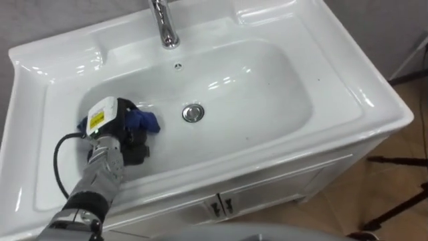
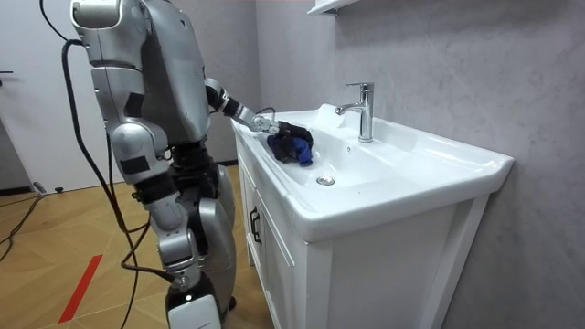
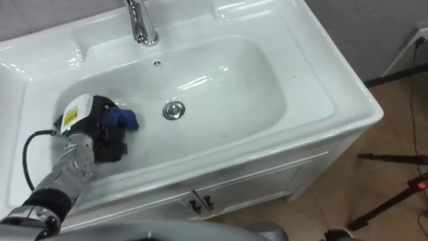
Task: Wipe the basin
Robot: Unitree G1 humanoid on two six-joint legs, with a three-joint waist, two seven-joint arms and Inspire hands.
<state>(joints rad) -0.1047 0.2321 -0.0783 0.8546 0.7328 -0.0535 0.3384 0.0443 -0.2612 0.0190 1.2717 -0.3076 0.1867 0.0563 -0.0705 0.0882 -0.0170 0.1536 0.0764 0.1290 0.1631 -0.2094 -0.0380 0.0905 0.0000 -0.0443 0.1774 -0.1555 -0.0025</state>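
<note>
1. Vanity cabinet (image 1: pixel 267 187): white, with two small door handles (image 1: pixel 221 206) at the front. The robot stands upright close against it, on the room view's left, with its left arm reaching over the front rim.
2. Basin (image 1: pixel 348 100): a white, glossy bowl set in a broad flat rim. I see no dirt, foam or wet track on it, so the surface does not show which parts have been wiped.
3. Left robot hand (image 1: pixel 110 127): it is down inside the bowl on the left part of the floor. Its dark fingers are curled over the cloth and hold it bunched against the porcelain.
4. Faucet (image 1: pixel 164 23): chrome and upright at the middle of the back rim, well apart from the robot hand. No water is running.
5. Blue cloth (image 1: pixel 145 121): it is the wiping tool. It lies crumpled under and in front of the robot hand, with one fold sticking out towards the drain.
6. Drain (image 1: pixel 192 113): a round metal plug in the middle of the bowl, just beside the cloth but not covered by it.
7. Progress, as a judgement: the wiping is under way, with the cloth in contact at the left of the bowl. The right half, the back wall below the faucet and the rim lie clear of the cloth and probably remain to be done.
</note>
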